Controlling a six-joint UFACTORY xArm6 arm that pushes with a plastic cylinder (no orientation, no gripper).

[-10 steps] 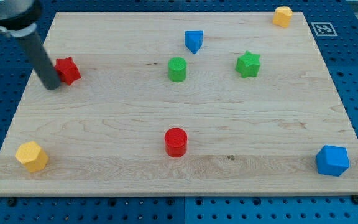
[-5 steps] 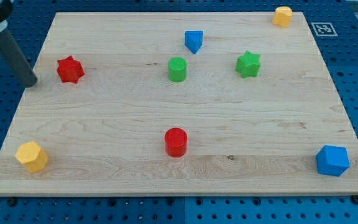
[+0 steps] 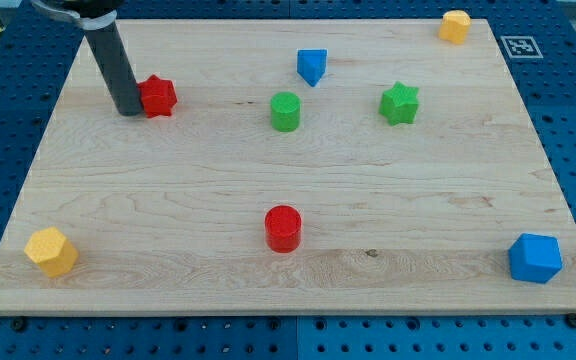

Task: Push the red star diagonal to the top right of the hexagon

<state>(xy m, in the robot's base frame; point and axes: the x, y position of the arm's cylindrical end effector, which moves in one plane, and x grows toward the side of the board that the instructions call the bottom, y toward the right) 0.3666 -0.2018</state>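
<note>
At the view's lower left a yellow hexagon [image 3: 50, 250] lies near the corner of the wooden board [image 3: 168, 200], well apart from everything else. My tip [image 3: 128, 111] stands in the upper left part of the board, touching the red star [image 3: 157, 96] at the star's 8 o'clock side. The arm carries no claw, only the dark rod [image 3: 113, 65], which rises toward 11 o'clock out of the view's top; so there is nothing to spread or pinch. The red star sits at about 1 o'clock from the yellow hexagon, well apart from it, with bare wood between them.

Further right, a red cylinder [image 3: 283, 228] stands low in the middle of the board. Above it, at 12 o'clock, is a green cylinder [image 3: 285, 111], and just beyond that, at its 1 o'clock, a blue block [image 3: 311, 66] of wedge-like shape. A green star [image 3: 399, 103] lies at 3 o'clock from the green cylinder. A small yellow block [image 3: 455, 26] sits at the board's top right corner, its shape too small to tell. A blue block with many faces [image 3: 535, 258] rests near the lower right corner.
</note>
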